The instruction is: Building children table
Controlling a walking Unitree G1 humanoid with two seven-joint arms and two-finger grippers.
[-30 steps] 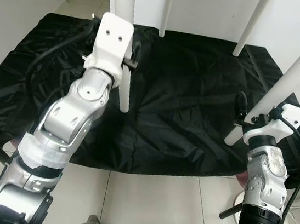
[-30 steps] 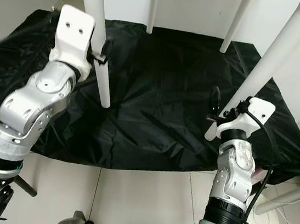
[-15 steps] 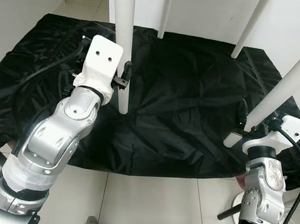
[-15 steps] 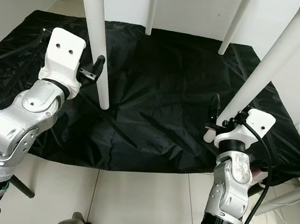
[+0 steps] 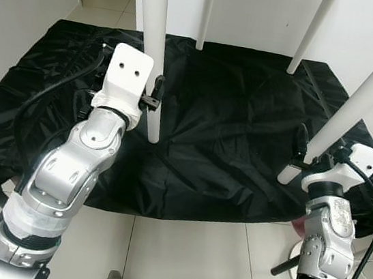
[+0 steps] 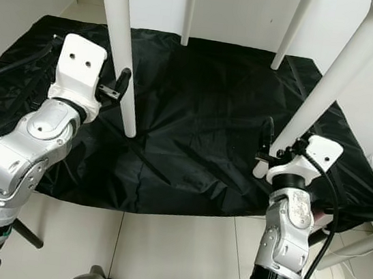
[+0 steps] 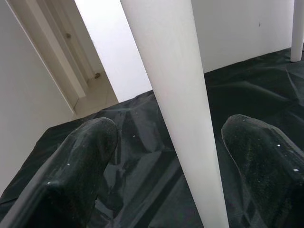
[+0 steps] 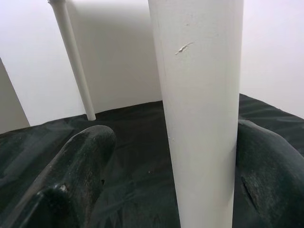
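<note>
Nearest the robot, on the pale tiled floor, both arms reach forward to the edge of a black sheet on which the children's table stands upright, its four white legs all in view. The right gripper is at the near right leg, close to its foot; the wrist view shows that leg running straight up between the two black fingers, with a small chip in its paint. One finger leaves a clear gap, and the other seems close against the leg, so I cannot tell whether it is gripped. The left gripper straddles the near left leg partway up, its fingers spread with sheet visible on either side of the leg: released, not touching. Each leg's long axis is near vertical and crosses its gripper's jaws squarely, so closing would clamp across the leg; each arm is nearer its own side's leg. Beyond, the far left leg and far right leg rest on the sheet's back part, well apart from both grippers, before a white wall
</note>
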